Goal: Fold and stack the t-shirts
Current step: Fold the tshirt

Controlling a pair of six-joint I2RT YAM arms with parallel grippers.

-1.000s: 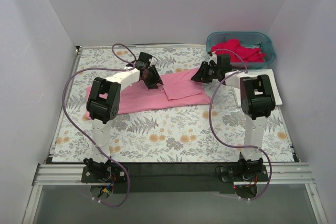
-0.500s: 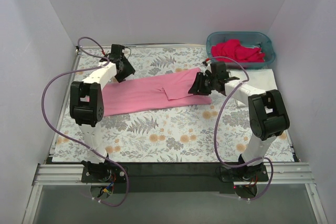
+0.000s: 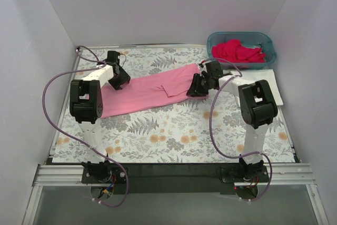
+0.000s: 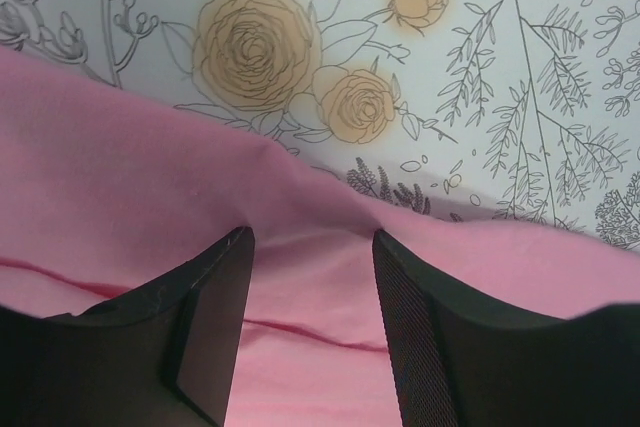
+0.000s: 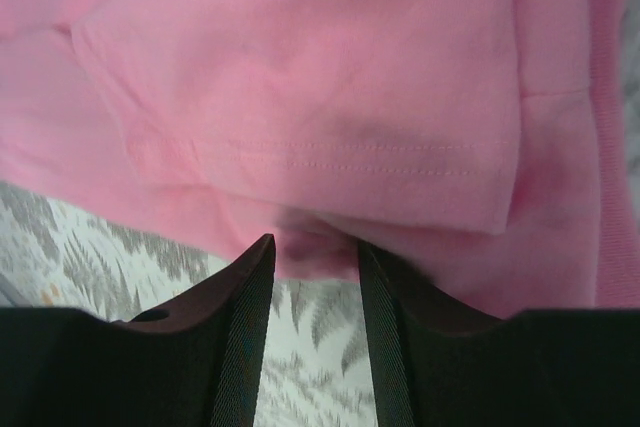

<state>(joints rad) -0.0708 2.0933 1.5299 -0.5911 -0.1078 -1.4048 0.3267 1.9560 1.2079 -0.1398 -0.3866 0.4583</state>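
A light pink t-shirt (image 3: 152,88) lies as a long slanted band across the floral cloth. My left gripper (image 3: 119,80) is at its far left end. In the left wrist view this gripper (image 4: 312,237) is open, its fingers (image 4: 215,307) apart over the pink fabric (image 4: 120,177) just inside the edge. My right gripper (image 3: 198,87) is at the shirt's near right edge. It (image 5: 315,244) stands open with the shirt's hem (image 5: 320,232) at its tips, below a folded sleeve (image 5: 330,97). Deep pink-red t-shirts (image 3: 239,51) are heaped in the basket. A white board lies flat at the right.
The teal plastic basket (image 3: 269,43) stands at the back right corner. The grey-and-orange floral cloth (image 3: 174,130) covers the table. White walls close in on the left, back and right. Purple cables loop from both arms.
My left gripper has moved from the shirt's middle out to its left end. My right gripper has come down to the near right edge. The shirt now lies at a slightly steeper slant.
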